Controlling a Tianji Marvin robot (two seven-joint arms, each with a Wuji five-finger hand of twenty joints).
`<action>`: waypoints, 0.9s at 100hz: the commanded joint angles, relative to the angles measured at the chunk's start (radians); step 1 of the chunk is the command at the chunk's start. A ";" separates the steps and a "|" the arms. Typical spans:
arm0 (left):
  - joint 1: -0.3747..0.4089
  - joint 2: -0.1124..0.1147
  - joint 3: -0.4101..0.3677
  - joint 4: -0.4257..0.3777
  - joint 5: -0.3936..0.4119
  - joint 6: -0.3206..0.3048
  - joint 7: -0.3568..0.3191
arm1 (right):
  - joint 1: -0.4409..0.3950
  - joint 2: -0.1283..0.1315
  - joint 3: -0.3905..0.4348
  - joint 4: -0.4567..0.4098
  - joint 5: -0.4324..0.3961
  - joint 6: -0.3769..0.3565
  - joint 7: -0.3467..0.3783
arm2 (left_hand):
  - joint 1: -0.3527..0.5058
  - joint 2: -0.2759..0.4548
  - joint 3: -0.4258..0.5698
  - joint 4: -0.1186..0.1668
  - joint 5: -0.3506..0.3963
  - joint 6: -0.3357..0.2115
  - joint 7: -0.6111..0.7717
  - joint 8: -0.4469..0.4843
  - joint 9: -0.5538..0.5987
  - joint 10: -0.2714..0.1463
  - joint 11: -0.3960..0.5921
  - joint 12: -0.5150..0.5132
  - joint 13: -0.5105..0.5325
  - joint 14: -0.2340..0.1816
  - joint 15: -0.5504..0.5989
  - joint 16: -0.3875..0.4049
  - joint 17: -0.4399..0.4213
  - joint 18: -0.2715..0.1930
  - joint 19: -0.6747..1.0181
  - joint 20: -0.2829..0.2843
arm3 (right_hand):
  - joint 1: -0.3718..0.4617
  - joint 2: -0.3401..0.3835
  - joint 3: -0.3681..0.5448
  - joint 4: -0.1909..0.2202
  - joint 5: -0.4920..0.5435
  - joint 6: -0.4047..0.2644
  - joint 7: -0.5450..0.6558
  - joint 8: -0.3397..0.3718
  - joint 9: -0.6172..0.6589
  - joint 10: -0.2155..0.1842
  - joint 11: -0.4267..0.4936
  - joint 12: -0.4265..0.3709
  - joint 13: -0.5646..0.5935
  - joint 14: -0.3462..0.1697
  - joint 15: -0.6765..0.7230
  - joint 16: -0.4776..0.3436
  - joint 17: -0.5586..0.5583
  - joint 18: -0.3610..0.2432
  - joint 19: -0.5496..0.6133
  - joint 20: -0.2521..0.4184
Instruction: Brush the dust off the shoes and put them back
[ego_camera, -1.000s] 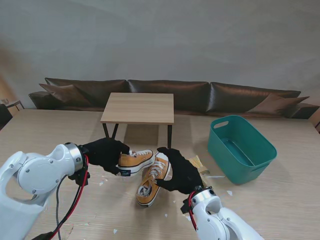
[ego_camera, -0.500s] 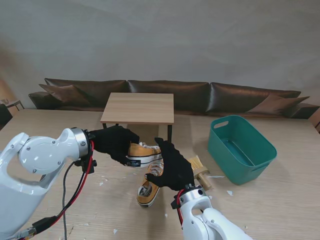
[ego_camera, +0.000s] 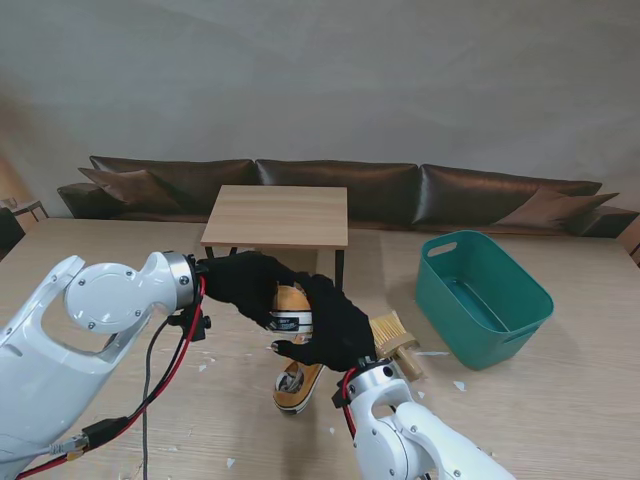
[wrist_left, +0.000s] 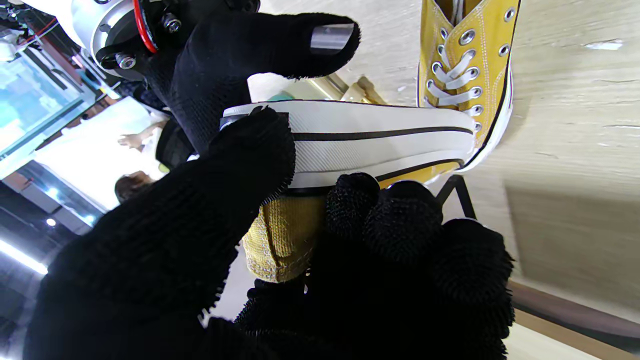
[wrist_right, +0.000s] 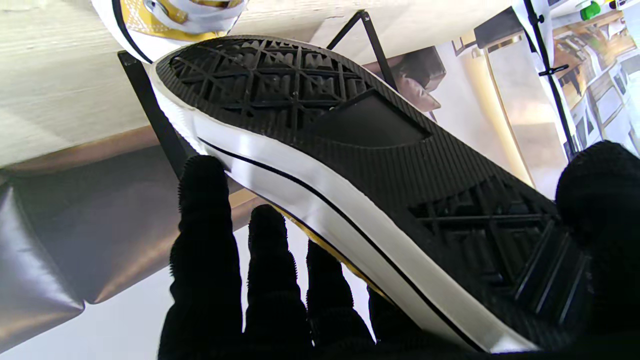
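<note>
My left hand (ego_camera: 240, 285) is shut on a yellow canvas shoe (ego_camera: 292, 308) and holds it up off the table, turned on its side. In the left wrist view my left hand's (wrist_left: 200, 250) thumb and fingers pinch the heel of the held shoe (wrist_left: 360, 135). My right hand (ego_camera: 335, 325) is open right against the shoe on its right side. In the right wrist view its fingers (wrist_right: 280, 300) lie straight along the upper, under the black sole of the held shoe (wrist_right: 350, 140). The second yellow shoe (ego_camera: 297, 385) lies on the table beneath both hands. A wooden brush (ego_camera: 397, 342) lies to the right.
A teal plastic basket (ego_camera: 440, 305) stands on the table at the right. A small wooden side table (ego_camera: 278, 215) on black legs stands farther from me, with a dark sofa (ego_camera: 330, 185) behind it. White scraps are scattered on the table.
My left hand has lifted the shoe a little higher and carried it right, turning it. My right hand left the second shoe and rose to meet the lifted one.
</note>
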 joint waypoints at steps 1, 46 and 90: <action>-0.014 -0.012 0.003 0.000 -0.011 -0.004 -0.016 | 0.004 -0.005 -0.013 0.018 0.000 -0.013 0.012 | 0.093 0.057 0.116 0.123 0.083 0.125 0.286 0.175 0.012 -0.070 0.000 0.037 0.000 -0.040 0.035 0.014 -0.026 -0.043 0.008 0.002 | -0.021 -0.052 0.013 0.019 -0.014 -0.028 0.053 -0.022 -0.017 -0.023 0.016 0.015 0.001 0.009 -0.011 -0.010 -0.686 -0.079 -0.077 -0.048; -0.010 -0.009 0.014 -0.002 -0.017 0.007 -0.028 | 0.058 -0.006 -0.041 0.053 -0.018 -0.004 0.016 | 0.097 0.059 0.113 0.123 0.081 0.127 0.282 0.180 0.011 -0.066 -0.001 0.040 -0.003 -0.038 0.040 0.013 -0.032 -0.039 0.008 0.005 | 0.007 -0.067 0.009 0.019 -0.012 -0.058 0.199 -0.137 -0.006 -0.008 -0.001 -0.008 -0.048 -0.009 -0.070 -0.050 -0.687 -0.093 -0.188 -0.151; 0.004 -0.014 -0.019 -0.037 0.014 -0.031 0.009 | 0.103 -0.038 -0.104 0.101 -0.058 0.011 -0.118 | 0.102 0.075 0.087 0.114 0.073 0.127 0.273 0.180 -0.003 -0.057 -0.010 0.044 -0.025 -0.030 0.040 0.013 -0.054 -0.041 0.007 0.011 | 0.283 -0.099 0.447 -0.232 0.632 -0.225 0.720 -0.336 0.820 -0.160 0.035 0.052 0.489 -0.105 0.247 0.067 -0.342 -0.037 0.535 -0.191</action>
